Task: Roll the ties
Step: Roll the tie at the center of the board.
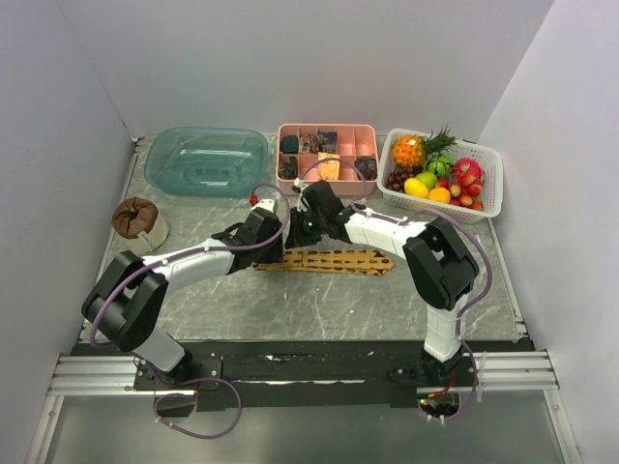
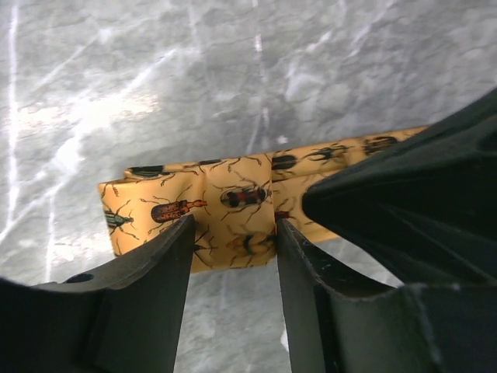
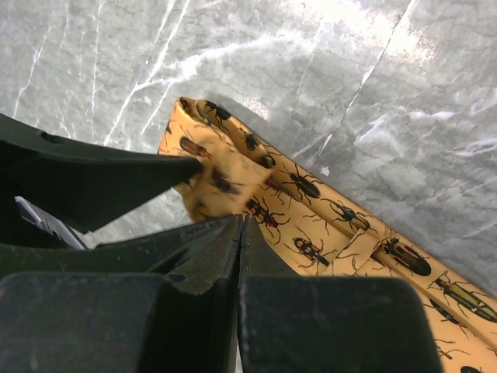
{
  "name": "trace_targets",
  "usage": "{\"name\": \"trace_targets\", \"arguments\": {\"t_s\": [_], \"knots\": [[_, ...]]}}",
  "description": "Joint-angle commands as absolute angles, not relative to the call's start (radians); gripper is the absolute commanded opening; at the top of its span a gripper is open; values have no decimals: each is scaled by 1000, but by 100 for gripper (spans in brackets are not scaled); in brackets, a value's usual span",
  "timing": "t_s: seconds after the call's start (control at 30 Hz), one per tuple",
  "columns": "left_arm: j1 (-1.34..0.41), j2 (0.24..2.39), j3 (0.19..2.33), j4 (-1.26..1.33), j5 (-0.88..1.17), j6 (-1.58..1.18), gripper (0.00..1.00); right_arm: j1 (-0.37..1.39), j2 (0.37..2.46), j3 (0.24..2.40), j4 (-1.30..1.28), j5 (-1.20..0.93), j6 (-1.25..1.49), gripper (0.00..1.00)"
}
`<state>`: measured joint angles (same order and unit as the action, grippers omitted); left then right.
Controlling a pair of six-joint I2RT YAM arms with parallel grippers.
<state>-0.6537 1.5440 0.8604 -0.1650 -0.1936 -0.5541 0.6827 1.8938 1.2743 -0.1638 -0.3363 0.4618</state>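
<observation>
The left tool [image 2: 234, 225] is spread, its fingers straddling the short folded end of the tie [image 1: 334, 262]. I cannot tell whether the pads touch the cloth. Just to its 3 o'clock, the right tool [image 3: 241, 220] has its fingers pressed together, tips against the tie beside the fold, and no cloth shows between them.

The tie lies flat in the middle of the surface [image 1: 290, 314], running from 9 to 3 o'clock in the top view, with only its 9 o'clock end turned over. The roll looks barely begun.

To do it well, I judge the left tool should close squarely across the fold and turn it toward 3 o'clock. The right should hold the strip pinned and straight so the edges stack.

The tie is golden-yellow, thin and limp, printed with dark beetles that read as a lattice from above. It may skew or spring open.
</observation>
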Motion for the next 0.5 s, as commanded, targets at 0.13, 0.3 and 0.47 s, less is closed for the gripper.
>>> {"name": "trace_targets", "arguments": {"t_s": [0.13,0.3,0.47], "knots": [[-660,1480,831,-55,-109,-609,53,672,1828,1256,-130,-348,443,0],[-658,1453,822,-54,-130,-620,58,670,1825,1246,-114,-373,443,0],[-658,1394,813,-64,-161,-627,66,676,1818,1238,-84,-402,448,0]]}}
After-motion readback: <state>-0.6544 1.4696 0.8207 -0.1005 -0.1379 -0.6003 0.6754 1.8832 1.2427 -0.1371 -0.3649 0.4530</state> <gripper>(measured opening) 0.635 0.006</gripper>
